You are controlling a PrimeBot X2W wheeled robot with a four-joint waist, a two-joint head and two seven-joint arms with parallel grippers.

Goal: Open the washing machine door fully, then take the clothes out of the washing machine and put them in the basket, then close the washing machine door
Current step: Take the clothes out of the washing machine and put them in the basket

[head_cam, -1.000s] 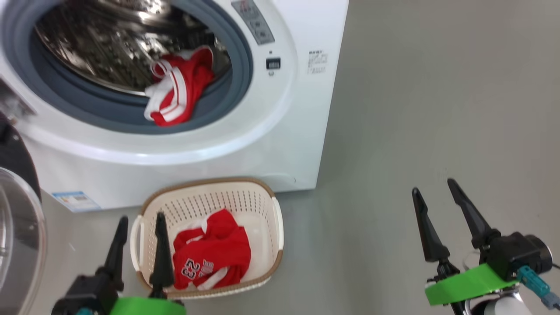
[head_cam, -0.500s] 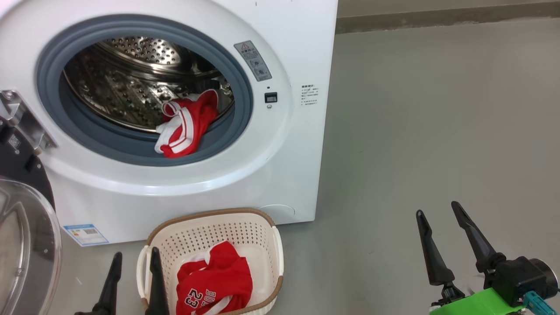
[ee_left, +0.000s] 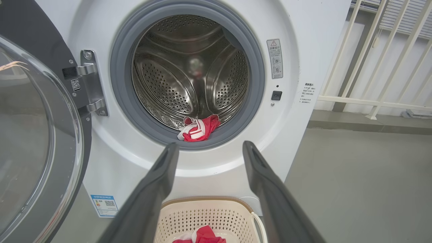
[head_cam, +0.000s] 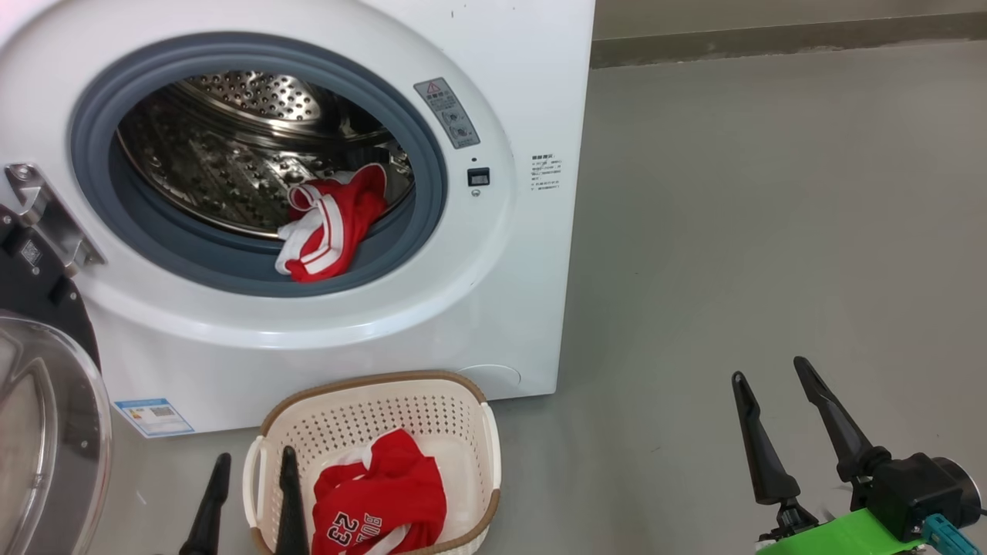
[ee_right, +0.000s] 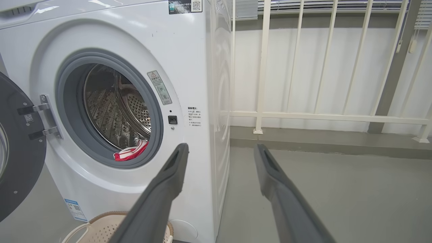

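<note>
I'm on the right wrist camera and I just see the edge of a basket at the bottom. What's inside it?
Observer: In the head view, a red jersey with a white 23 on it lies crumpled in the basket.
Operator: Where's my other gripper?
Observer: The left gripper is open and holds nothing, low by the basket's left handle.
</note>
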